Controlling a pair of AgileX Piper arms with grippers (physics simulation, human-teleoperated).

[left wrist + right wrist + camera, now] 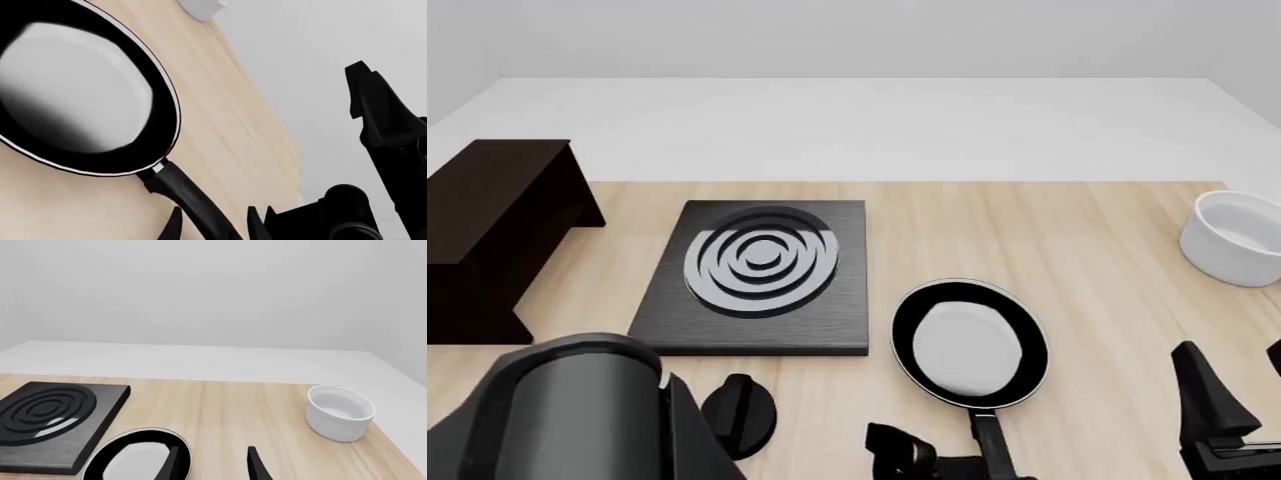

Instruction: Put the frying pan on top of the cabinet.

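The frying pan (968,345), black with a glossy pale inside, lies flat on the table to the right of the black slab, its handle (993,450) pointing toward the near edge. In the left wrist view my left gripper (213,225) is open, with a fingertip on either side of the handle (193,205). My right gripper (213,465) is open and holds nothing; its fingers (1208,395) stand near the table's front right corner, to the right of the pan. The dark brown cabinet (494,225) stands at the far left.
A flat black slab with silver rings (761,275) lies between cabinet and pan. In front of it sits a small black knob (737,410). A white bowl (1238,238) stands at the right edge. My left arm's bulky link (574,410) fills the front left corner.
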